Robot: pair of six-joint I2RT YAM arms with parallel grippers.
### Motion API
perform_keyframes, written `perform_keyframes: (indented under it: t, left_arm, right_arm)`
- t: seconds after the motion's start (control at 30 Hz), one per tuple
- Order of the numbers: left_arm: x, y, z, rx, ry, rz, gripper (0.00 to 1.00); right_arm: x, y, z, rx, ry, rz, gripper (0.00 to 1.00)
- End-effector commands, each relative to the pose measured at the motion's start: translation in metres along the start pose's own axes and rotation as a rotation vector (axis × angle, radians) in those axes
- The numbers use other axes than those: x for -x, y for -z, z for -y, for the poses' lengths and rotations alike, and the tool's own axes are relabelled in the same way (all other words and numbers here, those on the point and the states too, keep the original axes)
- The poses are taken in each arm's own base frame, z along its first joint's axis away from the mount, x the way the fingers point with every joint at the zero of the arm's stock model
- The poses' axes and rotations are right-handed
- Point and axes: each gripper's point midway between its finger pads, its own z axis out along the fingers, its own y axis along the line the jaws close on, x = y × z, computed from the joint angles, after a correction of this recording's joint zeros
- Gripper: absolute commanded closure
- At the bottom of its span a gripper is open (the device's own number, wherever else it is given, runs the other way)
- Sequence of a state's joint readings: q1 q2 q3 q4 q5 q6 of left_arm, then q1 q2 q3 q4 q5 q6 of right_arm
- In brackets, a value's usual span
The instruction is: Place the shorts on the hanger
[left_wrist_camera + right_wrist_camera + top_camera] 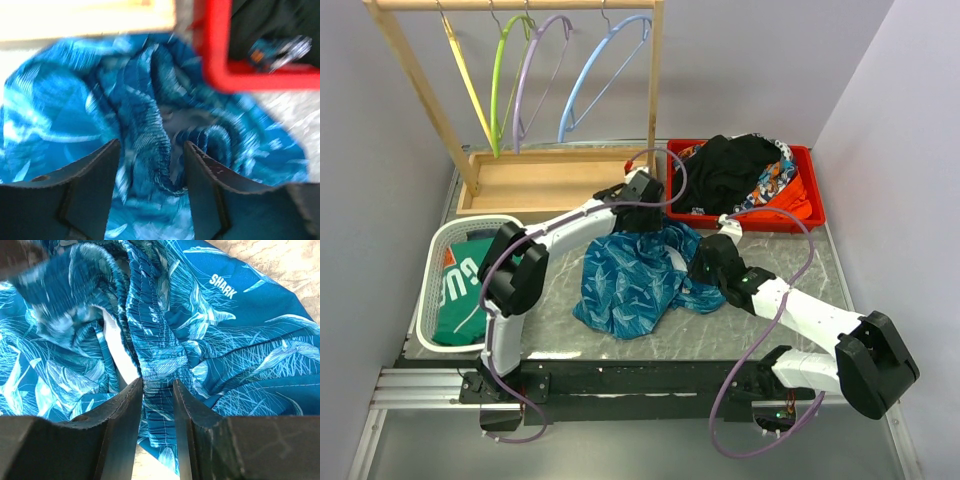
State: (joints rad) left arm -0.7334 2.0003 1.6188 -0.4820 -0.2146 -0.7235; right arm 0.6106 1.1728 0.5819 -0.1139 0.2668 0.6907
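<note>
Blue crinkly fabric lies right at my fingertips: the shorts (165, 355), printed with pale sharks and the word SHARK. My right gripper (157, 390) is pinched down on a ridge of their gathered waistband, which fills the narrow gap between the two black fingers. Just left of that pinch a white strip of lining or drawstring shows. My left gripper (150, 150) stands open; a bunched fold of the same cloth rises between its fingers without clearly touching either one, though that view is blurred.

Under both grippers the shorts are heaped on the table (790, 255), a grey marbled sheet whose bare patches show past the fabric on the right.

Just beyond my left fingers runs the rim of a red bin (215, 50), with a black garment (725, 170) piled in it over some patterned cloth. Off to the left of my left arm sits a white basket (435, 250) holding a green shirt (460, 290).

Farther out still is a wooden rack (655, 80) on a shallow wooden tray. The light-blue hanger (586, 65) hangs on its rail, well apart from the shorts, and the lavender hanger (523, 75) and lime-green hanger (495, 90) hang to its left. Plain pale lilac walls (770, 60) close in behind and on both sides.
</note>
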Motion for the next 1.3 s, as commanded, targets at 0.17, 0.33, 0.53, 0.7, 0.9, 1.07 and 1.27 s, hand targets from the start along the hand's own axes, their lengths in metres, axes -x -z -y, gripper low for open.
perform_keyframes:
  t: [0.17, 0.33, 0.53, 0.7, 0.9, 1.07, 1.27]
  left_arm:
    - [-0.003, 0.038, -0.007, -0.035, 0.035, 0.005, 0.63]
    - [-0.008, 0.056, -0.027, -0.002, 0.026, 0.030, 0.99]
    - [-0.019, 0.072, -0.059, 0.070, 0.021, 0.066, 0.99]
    - [-0.017, 0.087, -0.075, 0.110, 0.009, 0.102, 0.99]
    - [-0.009, 0.104, -0.079, 0.108, 0.003, 0.143, 0.99]
    - [-0.003, 0.112, -0.078, 0.102, 0.002, 0.164, 0.99]
    - [0.009, 0.120, -0.072, 0.091, -0.005, 0.186, 0.99]
  right_arm:
    - [0.019, 0.003, -0.012, 0.029, -0.017, 0.048, 0.61]
    - [0.025, 0.007, -0.017, 0.044, 0.023, 0.052, 0.52]
    - [0.023, 0.011, -0.030, 0.059, 0.099, 0.029, 0.41]
    - [0.012, -0.003, -0.025, -0.013, 0.125, -0.003, 0.38]
    - [-0.001, -0.007, -0.020, -0.035, 0.143, -0.034, 0.41]
    - [-0.013, -0.002, -0.003, -0.074, 0.101, -0.037, 0.42]
    - [-0.019, 0.016, -0.016, 0.001, 0.117, -0.019, 0.42]
